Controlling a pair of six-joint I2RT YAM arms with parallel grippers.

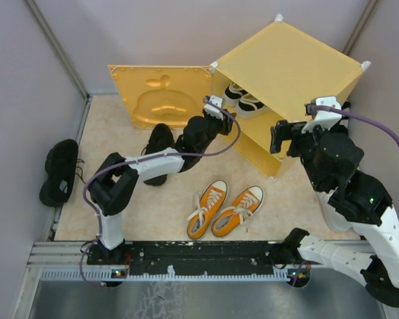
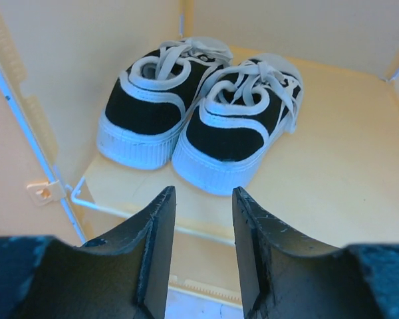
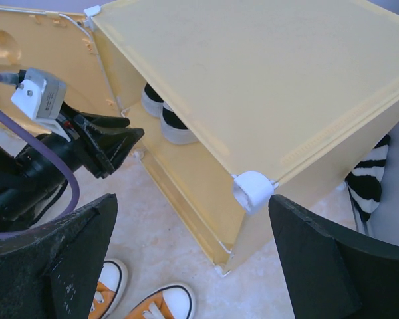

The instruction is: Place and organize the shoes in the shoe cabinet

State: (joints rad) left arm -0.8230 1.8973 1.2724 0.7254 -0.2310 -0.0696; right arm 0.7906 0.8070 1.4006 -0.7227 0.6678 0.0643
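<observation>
Left gripper (image 2: 203, 196), its fingers spread and empty, faces the heels of the black-and-white canvas sneakers (image 2: 206, 119) standing side by side on the inner shelf (image 2: 319, 179) of the yellow-orange plastic cabinet (image 1: 286, 66), toes pointing inward.

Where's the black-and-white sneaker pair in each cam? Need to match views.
Top external: black-and-white pair upper centre, in the upper compartment of the shoe cabinet.
Left wrist: centre, just beyond the left gripper.
Right wrist: upper left, under the cabinet top.
Shared landmark: the left gripper, in front of the pair.
</observation>
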